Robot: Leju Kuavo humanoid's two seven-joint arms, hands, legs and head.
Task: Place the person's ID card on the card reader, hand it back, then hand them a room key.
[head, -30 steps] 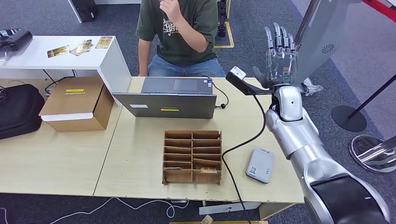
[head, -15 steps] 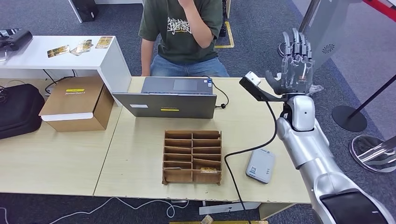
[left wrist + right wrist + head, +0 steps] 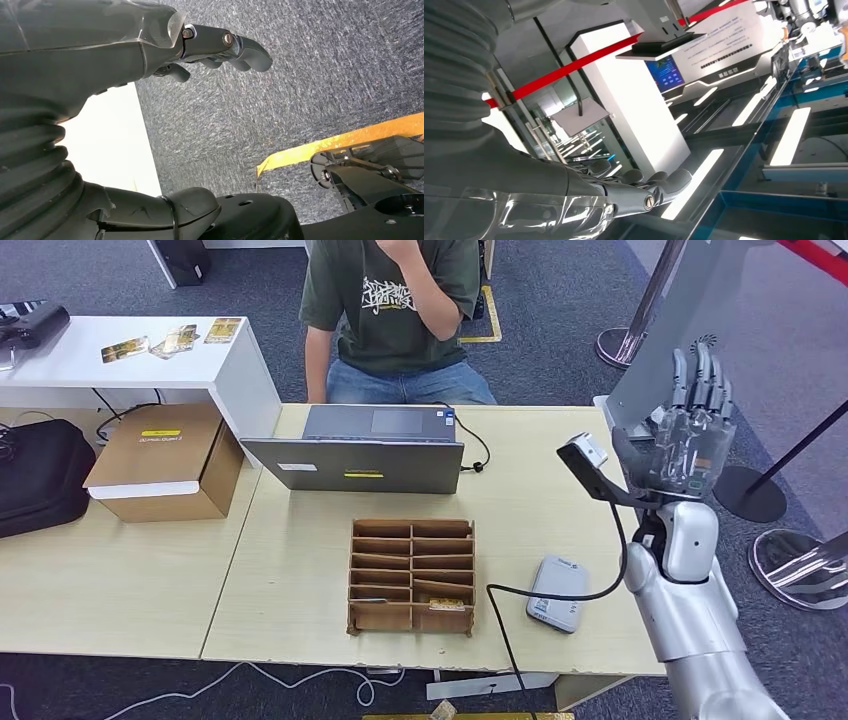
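the right hand (image 3: 692,435) hovers at right of frame, fingers (image 3: 700,375) straight, apart, holding nothing; left hand (image 3: 150,45) open, empty; better to keep drawing back to the right, away from the person (image 3: 395,310) at top centre, palm steady, above the surface (image 3: 520,510).

Head view looks down on the table (image 3: 300,580) (wrist views close, elsewhere).

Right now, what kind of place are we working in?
Probably a mock hotel check-in desk in an office or lab: a card reader and a wooden card rack on the desk, a laptop, and a person seated opposite.
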